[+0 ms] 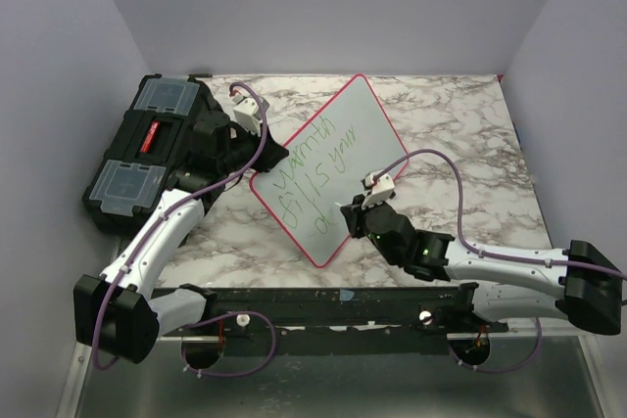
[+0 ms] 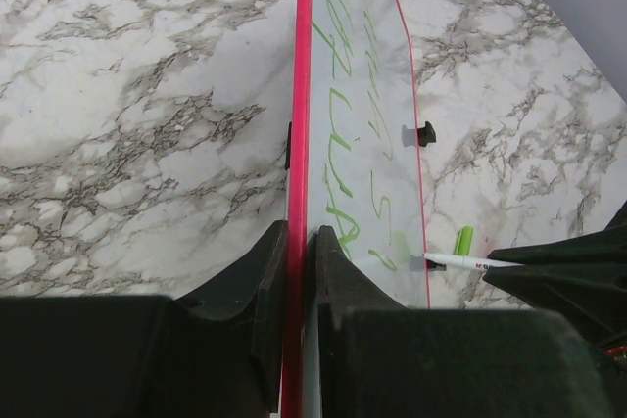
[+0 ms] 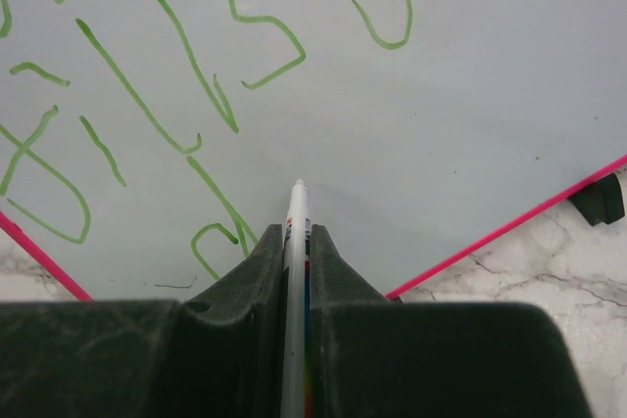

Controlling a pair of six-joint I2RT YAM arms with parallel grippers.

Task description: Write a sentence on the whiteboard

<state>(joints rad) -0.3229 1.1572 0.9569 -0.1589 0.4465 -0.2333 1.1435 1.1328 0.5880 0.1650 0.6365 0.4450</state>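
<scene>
The board is held cornerwise above the marble worktop, between the two arms and just beside the black toolbox. The left hand is closed tight on the board's pink rim, one finger on the writing face and one on the back. This grip most likely braces the board so the pen's push cannot slide or turn it. That edge is lifted well off the worktop.

The right hand is closed on a white marker. The barrel runs straight out between the fingers and the tip rests on the board's lower part, below the first two written lines. Held short and in line with the wrist, the pen probably follows the arm's strokes with little wobble.

The sentence is in thin green script that slants with the board. The top line reads roughly "warmth" and the next "fills your". Beside the tip, a small loop with a long stroke looks like the start of a "d". That suggests a third line has only just begun and the writing is not yet done.

The marker's barrel carries small red print and a coloured band, both too small to read. The toolbox has a red label, which is also illegible. A small black tab sits at the board's far rim.
</scene>
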